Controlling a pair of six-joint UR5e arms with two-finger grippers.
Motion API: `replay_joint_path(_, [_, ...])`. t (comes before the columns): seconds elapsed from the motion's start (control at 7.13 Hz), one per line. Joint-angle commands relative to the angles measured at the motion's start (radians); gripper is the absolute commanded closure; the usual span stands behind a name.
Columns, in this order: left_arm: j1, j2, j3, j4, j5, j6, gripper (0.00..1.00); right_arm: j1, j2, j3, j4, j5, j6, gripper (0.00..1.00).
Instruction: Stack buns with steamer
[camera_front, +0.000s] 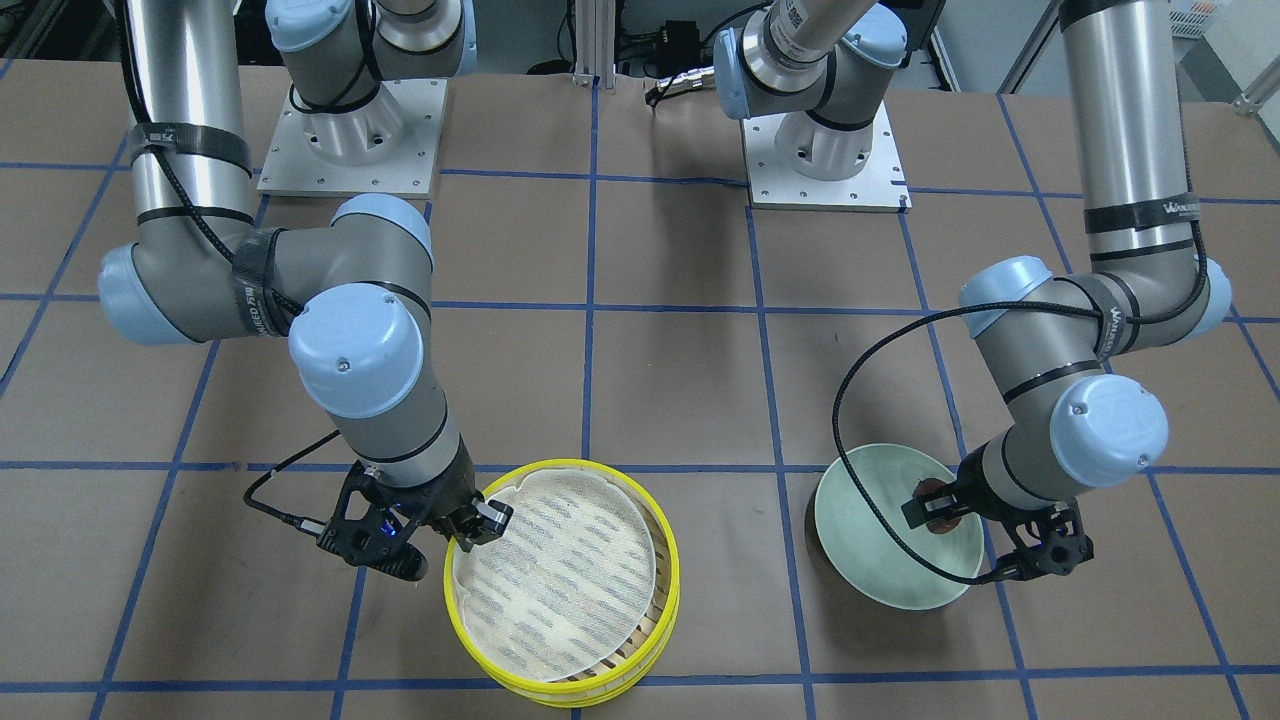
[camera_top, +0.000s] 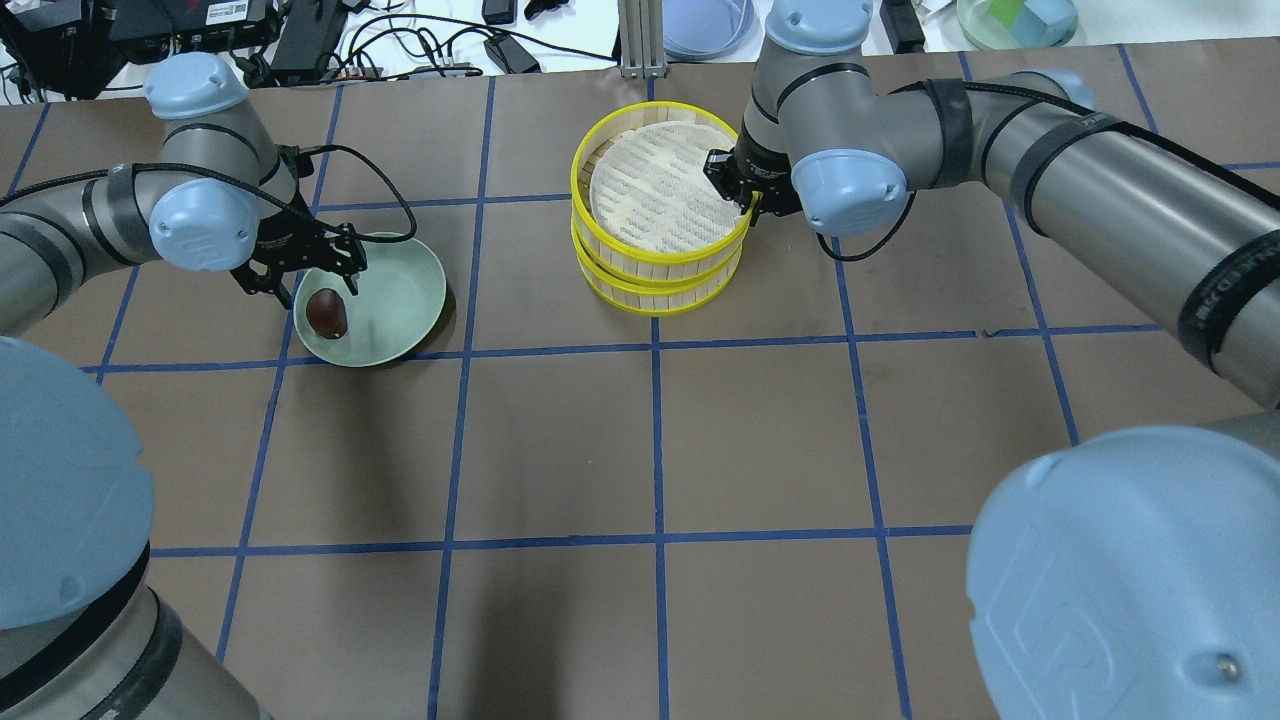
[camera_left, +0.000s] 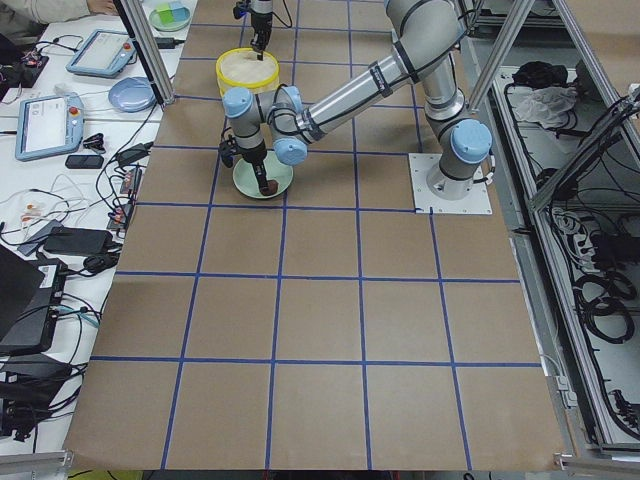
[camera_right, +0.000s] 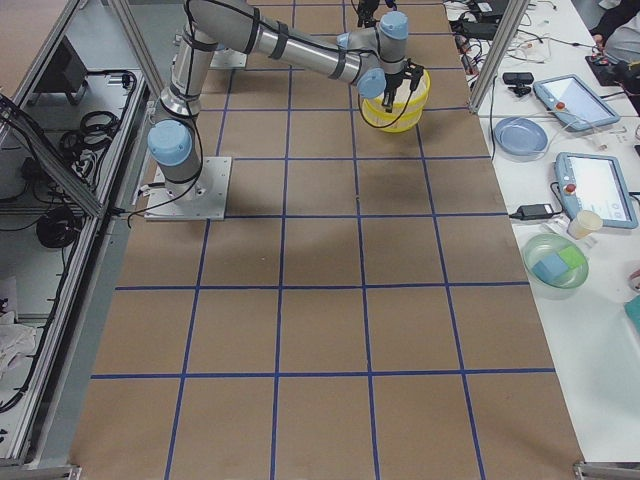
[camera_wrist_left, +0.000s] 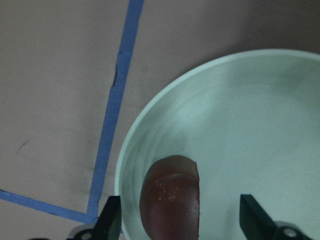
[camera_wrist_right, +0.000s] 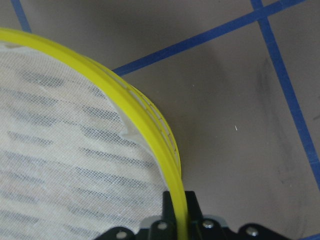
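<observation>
The steamer (camera_top: 660, 190) stands as two yellow-rimmed tiers, one on the other, the top one lined with white dashed cloth (camera_front: 555, 580). My right gripper (camera_top: 745, 200) is shut on the top tier's yellow rim (camera_wrist_right: 150, 130), with one finger inside and one outside. The dark reddish-brown bun (camera_top: 326, 313) lies in the mint-green plate (camera_top: 400, 300). My left gripper (camera_top: 322, 290) is open, low over the plate, with its fingers on either side of the bun (camera_wrist_left: 170, 197). The cream-yellow bun is hidden.
The brown table carries a blue tape grid (camera_top: 655, 440). Both arm bases (camera_front: 350, 140) stand at the robot's side. Cables, a blue dish (camera_top: 705, 20) and a container (camera_top: 1015, 15) lie beyond the far edge.
</observation>
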Motion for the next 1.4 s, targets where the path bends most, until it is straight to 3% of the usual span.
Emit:
replay_joint_path(0.0, [0.000,-0.015,0.000,0.000,0.000,-0.004,0.25,0.003,0.010,0.000,-0.002,0.002,0.002,1.00])
replay_joint_path(0.28, [0.000,-0.026,0.000,0.000,0.002,-0.003,0.28,0.003,0.015,0.000,-0.002,0.005,0.002,1.00])
replay_joint_path(0.42, [0.000,-0.029,0.000,0.000,0.003,-0.004,0.50,0.003,0.015,0.000,0.003,0.057,0.002,1.00])
replay_joint_path(0.56, [0.000,-0.030,0.001,0.003,0.003,0.002,0.86,0.001,0.013,0.000,-0.005,0.072,0.000,0.95])
replay_joint_path(0.7, [0.000,-0.030,0.003,0.009,0.005,-0.004,1.00,0.001,0.012,0.002,-0.022,0.072,-0.003,0.50])
replay_joint_path(0.84, [0.000,-0.029,0.012,0.009,0.003,-0.004,1.00,0.001,0.015,0.003,-0.075,0.072,-0.003,0.10])
replay_joint_path(0.98, [0.000,-0.015,0.021,0.009,0.000,-0.004,1.00,0.001,0.010,0.009,-0.082,0.072,-0.003,0.01])
replay_joint_path(1.26, [0.000,-0.003,0.062,0.005,0.000,-0.004,1.00,-0.002,0.000,0.018,-0.083,0.056,-0.016,0.01])
